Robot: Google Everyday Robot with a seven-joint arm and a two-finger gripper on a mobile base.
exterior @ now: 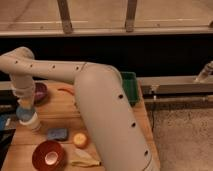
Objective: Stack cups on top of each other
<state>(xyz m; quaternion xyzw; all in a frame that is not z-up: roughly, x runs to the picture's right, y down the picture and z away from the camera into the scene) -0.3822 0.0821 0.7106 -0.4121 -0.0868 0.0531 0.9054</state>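
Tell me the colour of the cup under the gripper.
Blue-grey: the upper cup sits in the cream-white cup, directly below the gripper, in the camera view.

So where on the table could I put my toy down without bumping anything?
Bare wood lies between the purple bowl and the blue sponge, right of the cream-white cup. The front is crowded: red-orange bowl, round yellow thing. The gripper, shut on the blue-grey cup, hangs over the left edge.

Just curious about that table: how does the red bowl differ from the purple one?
The red-orange bowl is larger and sits at the table's near edge; the purple bowl is smaller, farther back, partly hidden by the arm. The gripper, shut on the blue-grey cup over the cream-white cup, is between. Both are round.
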